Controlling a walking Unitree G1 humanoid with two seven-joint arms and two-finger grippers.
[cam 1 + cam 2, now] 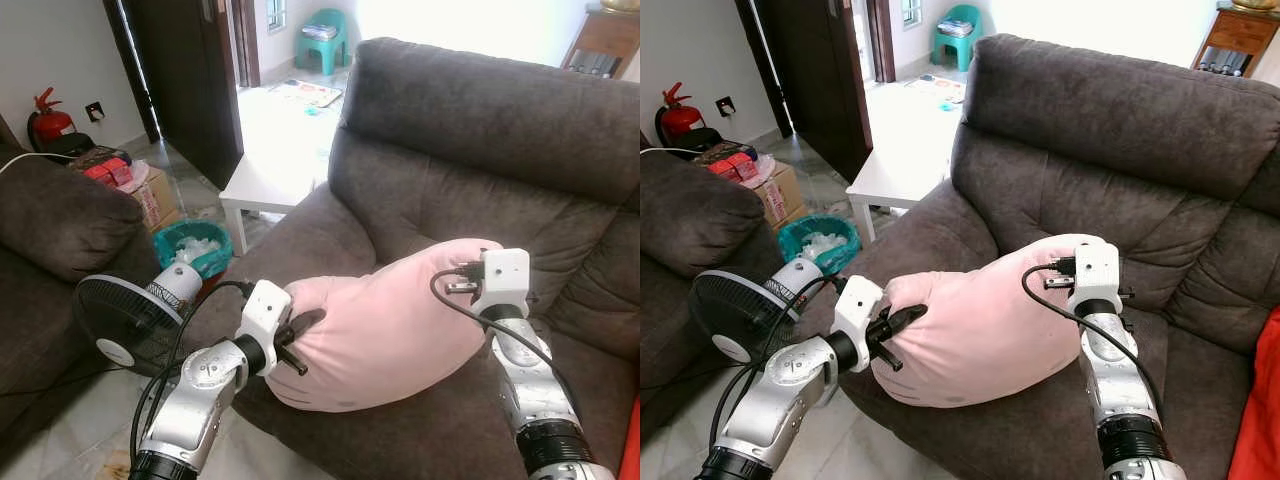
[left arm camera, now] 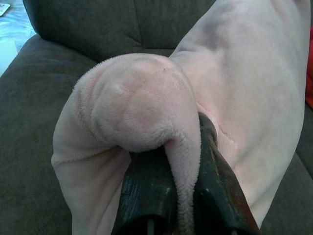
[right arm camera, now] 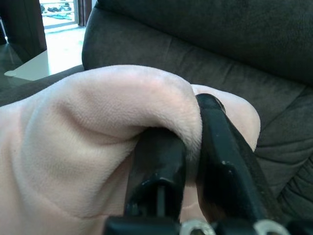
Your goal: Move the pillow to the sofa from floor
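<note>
The pillow [image 1: 385, 325] hung between left gripper [image 1: 293, 343] and right gripper [image 3: 188, 166], both pinching folds; uneven release over sofa [image 1: 480, 130] risked it sliding floorward.

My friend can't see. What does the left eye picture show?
Two silver robot arms hold a pink pillow over a dark grey sofa, the left gripper pinching one end and the right gripper the other. A black fan stands on the floor nearby.
</note>
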